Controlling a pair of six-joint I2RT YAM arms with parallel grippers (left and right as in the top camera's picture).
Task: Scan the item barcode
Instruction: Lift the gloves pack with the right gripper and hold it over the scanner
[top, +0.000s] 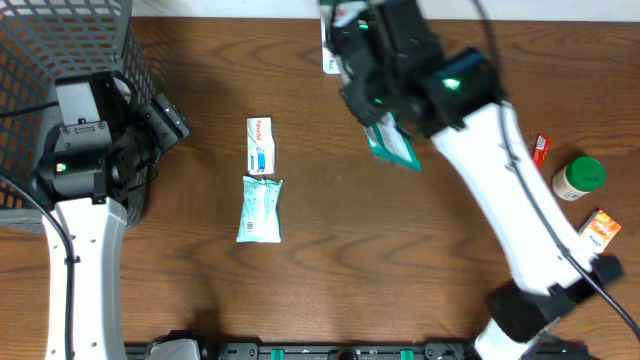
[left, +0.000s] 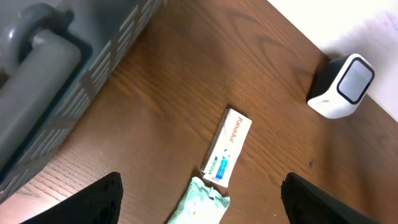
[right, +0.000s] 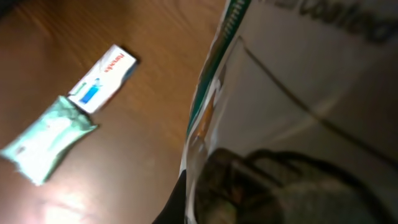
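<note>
- overhead: the right tool (top: 378, 105) is clamped on a teal-and-white packet (top: 393, 145), held over the table (top: 400, 260) near what looks like the white scanner (top: 329, 52) at the far edge. a panadol box (top: 260, 145) and a green wipes pack (top: 260, 208) lie mid-table.
- left wrist: the left tool (left: 202, 186) has its fingers wide apart with nothing between them, beside the grey basket (left: 74, 93).
- right wrist: the packet fills the right side of the view, too blurred to find a barcode.

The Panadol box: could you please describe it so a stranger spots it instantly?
On the wooden table, look right of the grey basket. Of two items there, the Panadol box is the white carton with blue print, not the soft green packet.
</note>
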